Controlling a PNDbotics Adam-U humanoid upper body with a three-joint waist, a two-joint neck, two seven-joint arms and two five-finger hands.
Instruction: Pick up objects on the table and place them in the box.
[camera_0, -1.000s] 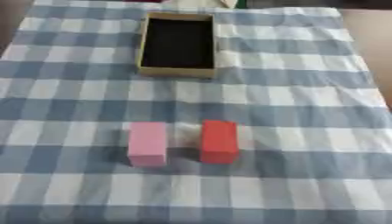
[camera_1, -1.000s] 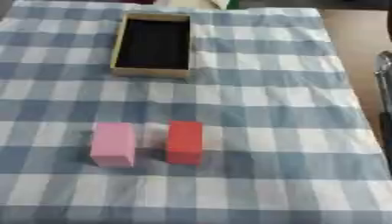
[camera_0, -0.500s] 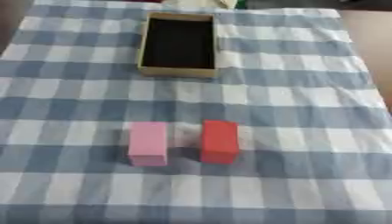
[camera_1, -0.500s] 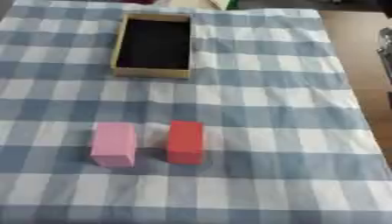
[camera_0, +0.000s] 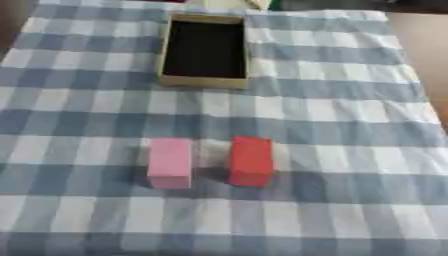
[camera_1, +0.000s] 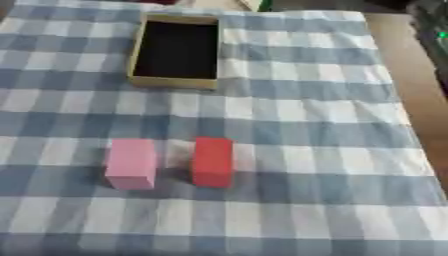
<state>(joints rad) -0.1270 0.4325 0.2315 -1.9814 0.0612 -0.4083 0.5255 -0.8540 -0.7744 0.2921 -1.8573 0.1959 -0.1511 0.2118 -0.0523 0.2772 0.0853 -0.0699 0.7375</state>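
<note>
A pink block (camera_0: 170, 162) and a red block (camera_0: 251, 161) lie side by side on the blue and white checked cloth (camera_0: 350, 130), in the near middle, a small gap between them. The open tan box (camera_0: 206, 50) with a dark inside sits at the far middle, and nothing shows in it. At the top right corner of the right eye view is a dark part of my right arm (camera_1: 429, 22) with a small green light. It stays beyond the cloth's edge, far from the blocks. Neither hand shows.
The cloth ends on the right, where bare brown table (camera_1: 420, 90) runs along the edge. Small blurred things (camera_0: 258, 4) lie past the box at the far edge.
The dark arm part at the right edge has moved up toward the top right corner. The blocks and the box have not moved.
</note>
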